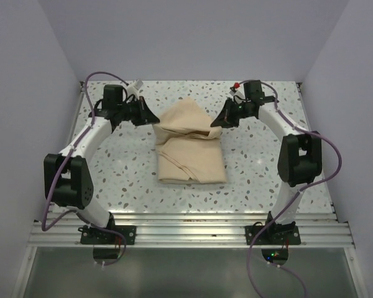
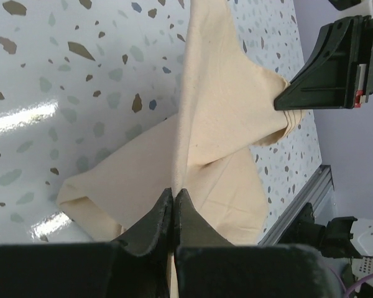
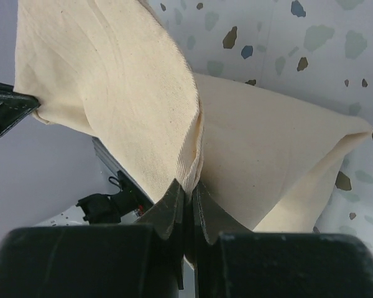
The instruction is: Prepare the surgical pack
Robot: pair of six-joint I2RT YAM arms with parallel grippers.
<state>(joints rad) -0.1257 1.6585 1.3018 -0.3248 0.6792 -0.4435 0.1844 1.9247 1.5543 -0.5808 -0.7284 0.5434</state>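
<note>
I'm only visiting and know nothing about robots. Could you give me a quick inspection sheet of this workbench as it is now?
Surface: speckled white table, glossy.
Job's things: tan cloth, loosely folded at the centre, far corners lifted; no tray or instruments seen.
Clutter: nothing seen.
Grippers: left gripper and right gripper are each shut on a cloth corner.
Cables: purple cables loop along both arms, off the cloth.
Surroundings: plain pale walls on three sides; metal rail at the near edge.
</note>
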